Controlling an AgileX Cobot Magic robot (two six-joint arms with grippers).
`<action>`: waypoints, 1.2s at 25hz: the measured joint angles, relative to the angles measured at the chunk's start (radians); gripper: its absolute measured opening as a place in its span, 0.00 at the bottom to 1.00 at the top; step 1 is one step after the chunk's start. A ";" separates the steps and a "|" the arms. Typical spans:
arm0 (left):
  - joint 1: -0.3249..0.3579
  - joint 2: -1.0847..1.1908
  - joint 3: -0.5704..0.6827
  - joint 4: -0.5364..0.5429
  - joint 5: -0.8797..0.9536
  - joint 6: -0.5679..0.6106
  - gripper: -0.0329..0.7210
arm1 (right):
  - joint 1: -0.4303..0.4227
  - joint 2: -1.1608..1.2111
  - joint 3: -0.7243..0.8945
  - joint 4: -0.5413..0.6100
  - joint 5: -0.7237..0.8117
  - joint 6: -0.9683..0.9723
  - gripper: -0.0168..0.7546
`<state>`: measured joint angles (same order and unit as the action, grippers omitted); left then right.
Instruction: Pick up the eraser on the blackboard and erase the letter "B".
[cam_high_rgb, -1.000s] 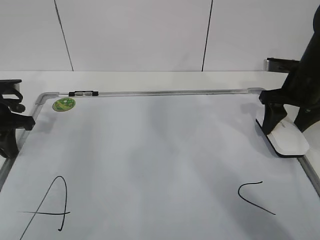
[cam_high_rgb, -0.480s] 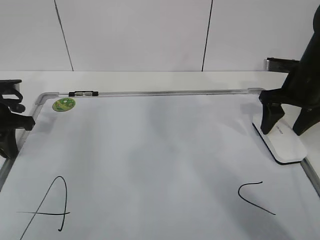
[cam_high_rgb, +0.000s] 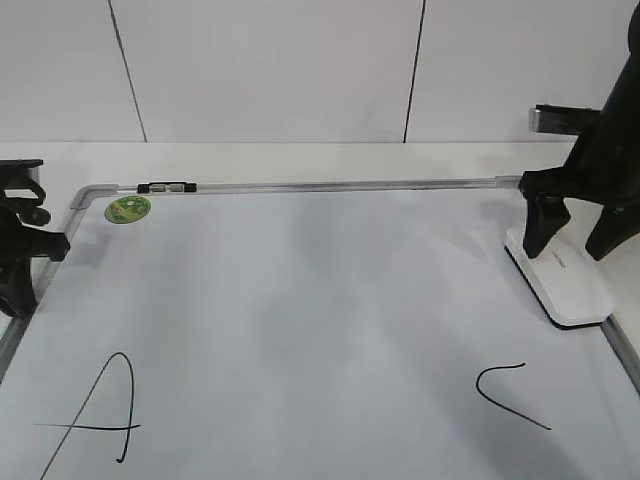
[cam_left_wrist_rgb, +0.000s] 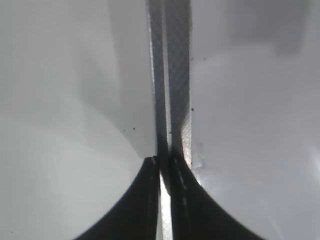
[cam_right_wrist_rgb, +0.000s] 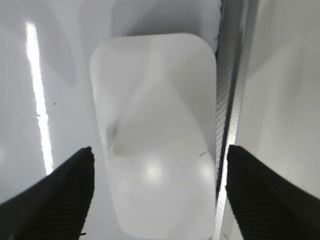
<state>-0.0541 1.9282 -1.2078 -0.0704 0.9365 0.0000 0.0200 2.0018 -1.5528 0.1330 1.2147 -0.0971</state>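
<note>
We observe the right end effector (cam_high_rgb: 573, 238) spread wide, released, above the eraser (cam_high_rgb: 562, 283) at the blackboard's (cam_high_rgb: 300, 300) right edge; the left end effector (cam_left_wrist_rgb: 164, 172) is clenched empty.

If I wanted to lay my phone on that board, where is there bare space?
The wide middle of the blackboard is bare, between the green magnet, the "A" and the curved stroke. The right edge is crowded: the open right gripper straddles the eraser. The left gripper sits at the left frame.

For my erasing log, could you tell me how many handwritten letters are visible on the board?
2: the "A" at the lower left and the "C" at the lower right of the blackboard. No "B" shows.
</note>
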 joint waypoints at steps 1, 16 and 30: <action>0.000 0.000 0.000 0.000 0.000 0.000 0.07 | 0.000 0.000 0.000 -0.002 0.002 0.001 0.83; 0.000 0.000 0.000 -0.010 0.005 0.000 0.10 | 0.000 -0.147 -0.032 -0.002 0.006 0.044 0.79; 0.000 -0.006 -0.054 -0.007 0.104 0.017 0.42 | 0.000 -0.297 -0.032 -0.002 0.013 0.050 0.79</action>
<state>-0.0541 1.9223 -1.2623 -0.0778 1.0403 0.0174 0.0200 1.7043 -1.5852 0.1307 1.2275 -0.0473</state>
